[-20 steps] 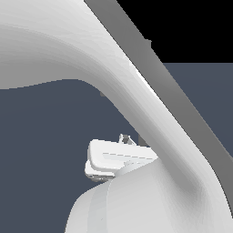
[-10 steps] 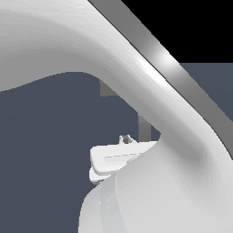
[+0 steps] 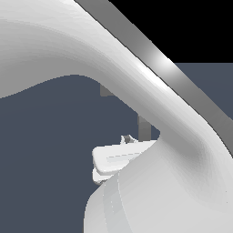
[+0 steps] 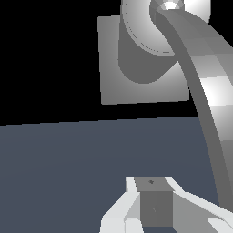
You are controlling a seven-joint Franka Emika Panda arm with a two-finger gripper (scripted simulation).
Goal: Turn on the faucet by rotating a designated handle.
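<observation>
Grey metal fills the far side of the scene: the faucet (image 4: 136, 68) shows its square plate and round hub, and from the hub the handle (image 4: 214, 104) sweeps in a long curve toward the arm. In the exterior view that same bar shows only as a short upright piece behind the glossy white arm (image 3: 182, 182), which blocks most of the picture.

The tool (image 4: 150, 205) sits low and close to the handle's free end, just beside it; I can't say whether it touches. Only one grey finger (image 4: 154, 207) is plain in the wrist view, so whether the fingers are apart or together I cannot tell. Nothing appears to be clamped.

By my reading this is the approach, with the turning not yet begun. The next move calls for getting the finger against the bar's side near its tip, then pushing along an arc about the hub without slipping off the narrow, shiny edge.
</observation>
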